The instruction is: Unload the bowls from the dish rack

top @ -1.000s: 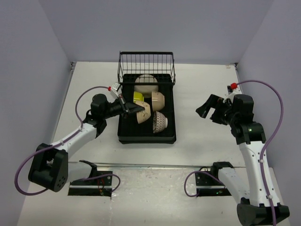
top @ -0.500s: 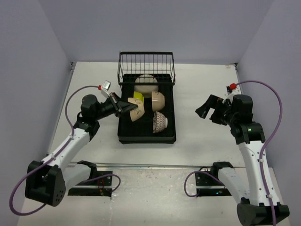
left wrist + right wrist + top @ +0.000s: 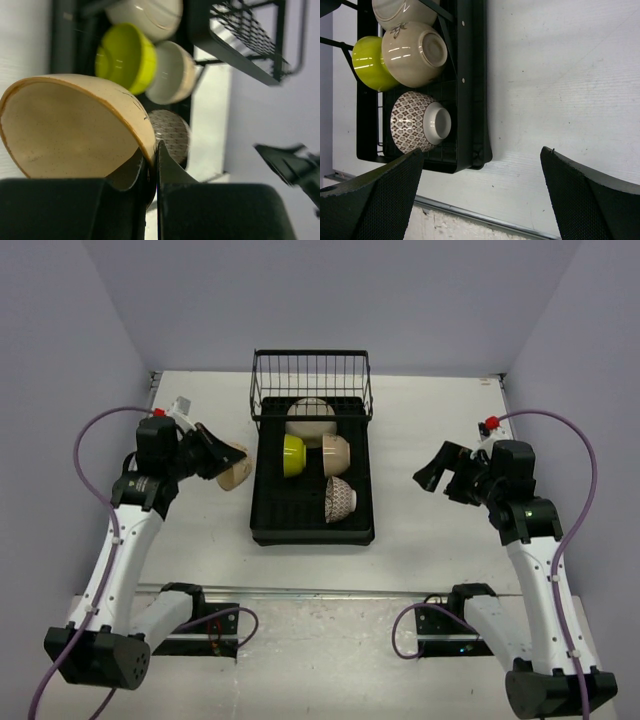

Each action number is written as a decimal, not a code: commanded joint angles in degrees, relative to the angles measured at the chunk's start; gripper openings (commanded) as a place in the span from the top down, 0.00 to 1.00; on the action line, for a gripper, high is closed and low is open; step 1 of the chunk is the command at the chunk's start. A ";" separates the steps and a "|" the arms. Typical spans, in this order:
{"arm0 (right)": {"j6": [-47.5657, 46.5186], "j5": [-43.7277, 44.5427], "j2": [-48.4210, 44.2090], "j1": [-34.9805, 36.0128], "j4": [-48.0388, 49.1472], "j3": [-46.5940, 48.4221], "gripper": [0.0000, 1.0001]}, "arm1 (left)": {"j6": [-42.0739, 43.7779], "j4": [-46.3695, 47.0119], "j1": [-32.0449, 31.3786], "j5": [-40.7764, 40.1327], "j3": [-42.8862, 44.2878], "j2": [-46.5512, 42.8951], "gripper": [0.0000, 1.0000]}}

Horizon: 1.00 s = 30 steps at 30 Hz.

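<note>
My left gripper is shut on the rim of a cream bowl and holds it left of the dish rack, outside it. In the left wrist view the bowl is pinched at its rim between my fingers. In the rack lie a lime-yellow bowl, a cream bowl, a larger cream bowl and a net-patterned bowl. My right gripper is open and empty, right of the rack. The right wrist view shows the patterned bowl and the rack's edge.
The rack's black wire basket stands at the far end. Grey walls close in the white table on three sides. A metal rail runs along the near edge by the arm bases.
My left gripper has lifted the cream bowl out of the rack and carried it left, to beyond the rack's left wall. The right arm has barely moved.
</note>
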 commanded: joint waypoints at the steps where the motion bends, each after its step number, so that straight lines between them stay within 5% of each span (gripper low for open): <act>1: -0.07 -1.77 -0.02 0.55 1.21 0.80 0.01 | 10.13 -15.68 1.04 -18.34 11.52 3.96 1.00; 5: 0.36 -2.20 0.06 0.82 0.33 1.58 0.01 | 14.79 -23.24 1.91 -34.41 21.53 10.72 1.00; 11: 1.15 -2.47 0.50 1.17 -0.55 3.17 0.01 | 16.29 -29.50 6.73 -47.62 30.52 25.84 1.00; 20: 0.10 -4.85 2.61 2.22 -1.25 6.58 0.01 | 18.31 -25.11 15.00 -47.30 32.27 42.20 1.00; 30: 0.01 -5.55 4.20 2.66 -4.15 11.17 0.01 | 21.04 -26.68 19.32 -45.18 47.91 60.82 1.00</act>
